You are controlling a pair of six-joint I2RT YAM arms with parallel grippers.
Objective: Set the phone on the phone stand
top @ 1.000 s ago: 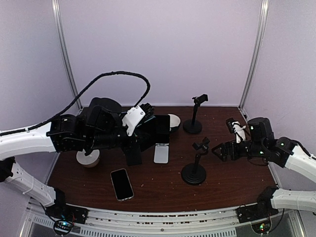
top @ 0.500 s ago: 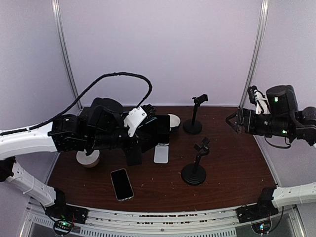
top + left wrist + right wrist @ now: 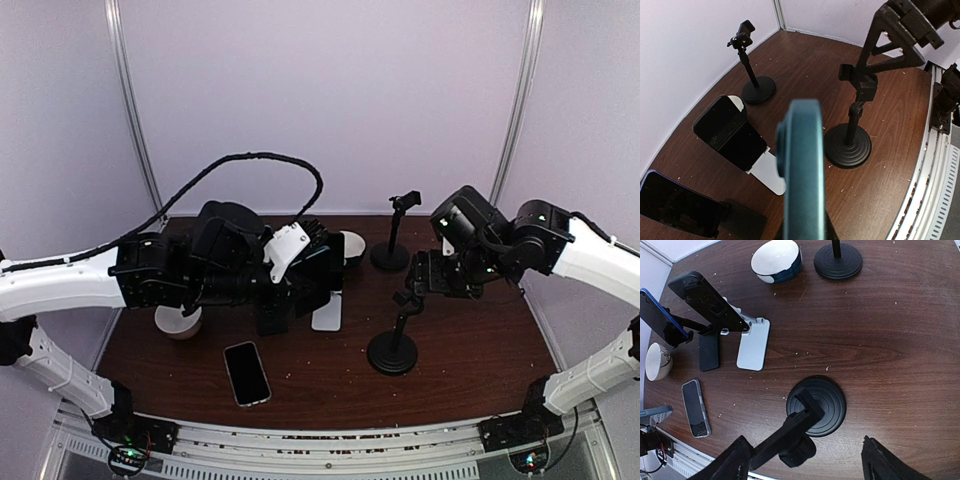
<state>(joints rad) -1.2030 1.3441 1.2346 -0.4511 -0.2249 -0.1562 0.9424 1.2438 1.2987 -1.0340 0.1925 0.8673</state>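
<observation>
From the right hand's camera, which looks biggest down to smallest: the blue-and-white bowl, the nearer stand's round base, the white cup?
Largest: the nearer stand's round base, though it lies closest to the camera.
Then the blue-and-white bowl.
Smallest: the white cup.

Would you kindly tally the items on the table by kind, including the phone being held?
Phones: 4 - flat phone, held phone, two propped phones
Stands: 4 - two pole stands, white stand, black stand
Bowls: 2
Total: 10
</observation>
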